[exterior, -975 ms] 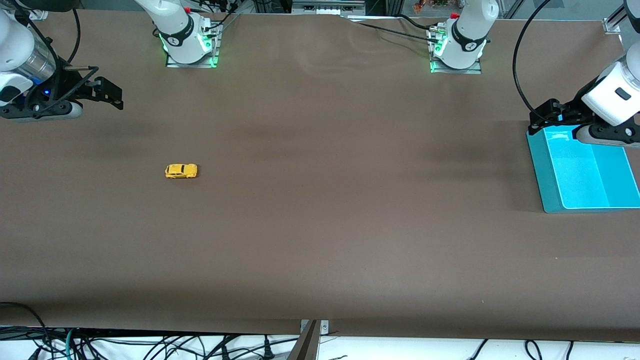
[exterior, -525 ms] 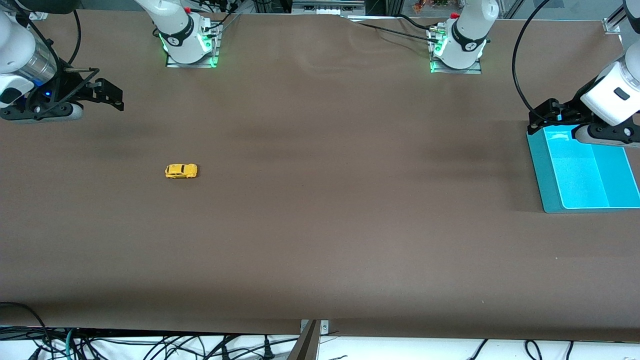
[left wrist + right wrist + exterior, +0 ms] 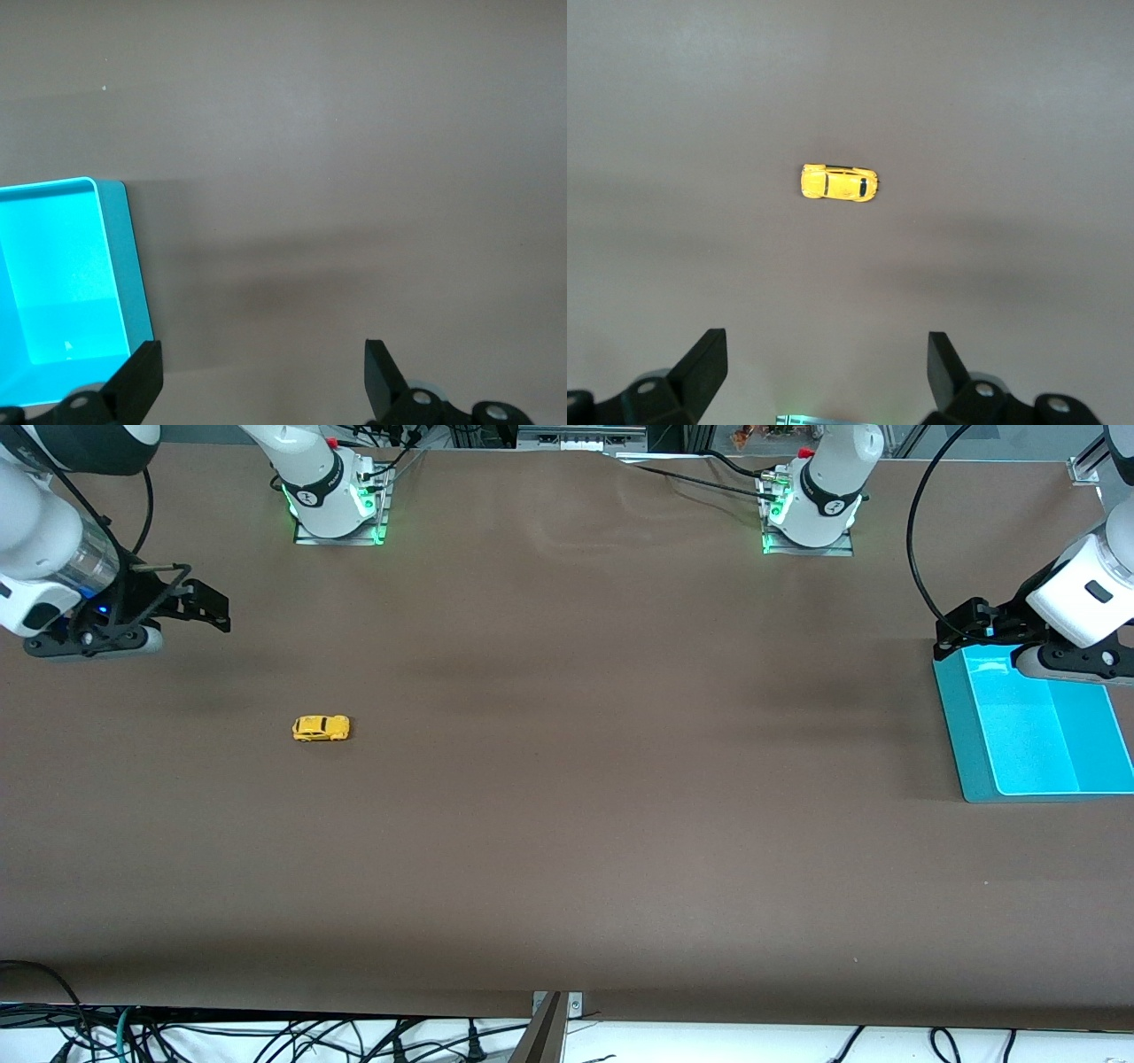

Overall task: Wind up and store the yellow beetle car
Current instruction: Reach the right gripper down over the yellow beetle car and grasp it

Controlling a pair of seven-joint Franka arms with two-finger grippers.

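bare table (image 3: 567, 824) around yellow beetle car (image 3: 321, 728)

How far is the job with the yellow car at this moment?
Nothing looks done yet. The yellow beetle car sits alone on the table, ungrasped. The right gripper hovers open near it; the left gripper waits open over the teal bin. Grasping, winding and storing remain.

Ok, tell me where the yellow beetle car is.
The yellow beetle car sits alone on the brown table, toward the right arm's end, nearer the front camera than the open right tool.
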